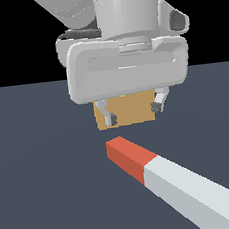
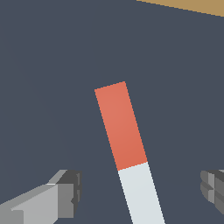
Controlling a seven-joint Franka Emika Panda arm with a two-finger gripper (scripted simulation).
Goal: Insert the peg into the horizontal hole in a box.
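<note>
The peg (image 1: 164,179) lies flat on the dark floor, its red-orange end toward the box and its longer pale grey part running toward the exterior view's lower right. The tan box (image 1: 125,110) stands behind it, mostly hidden by my hand; its hole is hidden. My gripper (image 1: 134,114) hangs open above the peg, with nothing between its fingers (image 1: 110,119). In the wrist view the peg (image 2: 127,148) runs between the two spread fingertips, the gripper (image 2: 142,190) standing over its grey part near the colour boundary, and a strip of the box (image 2: 188,6) shows at the edge.
The dark grey floor (image 1: 44,185) spreads all around the peg and box. The arm's large white hand body (image 1: 126,65) fills the upper middle of the exterior view.
</note>
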